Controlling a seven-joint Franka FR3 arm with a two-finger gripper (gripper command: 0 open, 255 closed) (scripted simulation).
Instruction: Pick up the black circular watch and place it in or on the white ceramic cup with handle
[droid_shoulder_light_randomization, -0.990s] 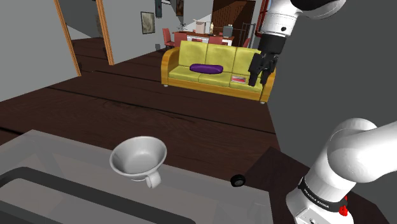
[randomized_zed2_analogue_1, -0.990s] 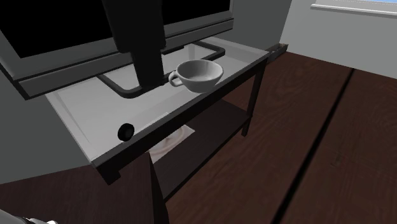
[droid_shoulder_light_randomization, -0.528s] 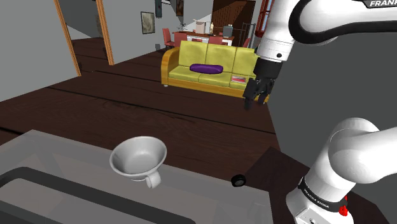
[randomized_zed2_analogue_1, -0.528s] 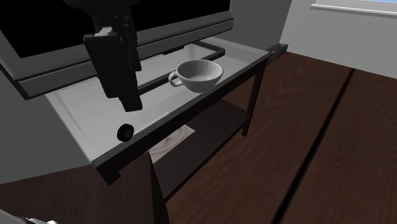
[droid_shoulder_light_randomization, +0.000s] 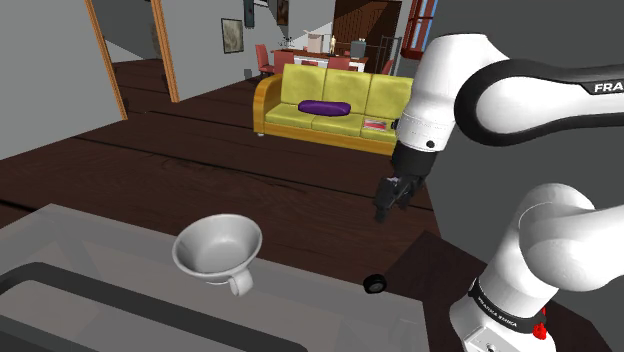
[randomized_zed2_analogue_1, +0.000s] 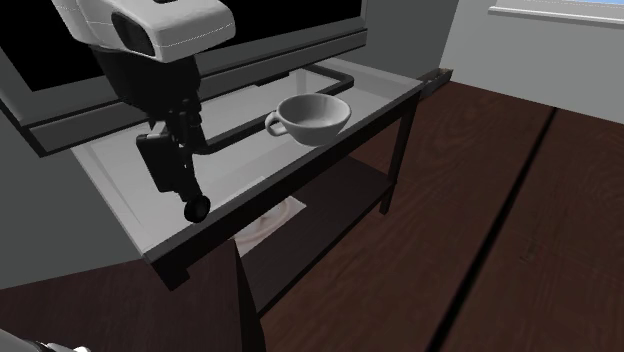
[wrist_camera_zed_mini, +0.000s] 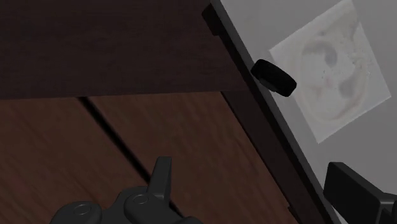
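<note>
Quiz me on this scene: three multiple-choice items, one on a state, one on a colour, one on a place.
1. How does the cup stand?
A upside down; B on its side; C upright and empty.
2. What colour is the sofa?
A yellow; B red; C grey.
3. Where does the watch lie?
A in the cup; B on the table near its edge; C on the floor.

Answers:
1 C: its open mouth faces up with nothing inside.
2 A: its seat and back are yellow.
3 B: it sits by the table's rim, apart from the cup.
</note>
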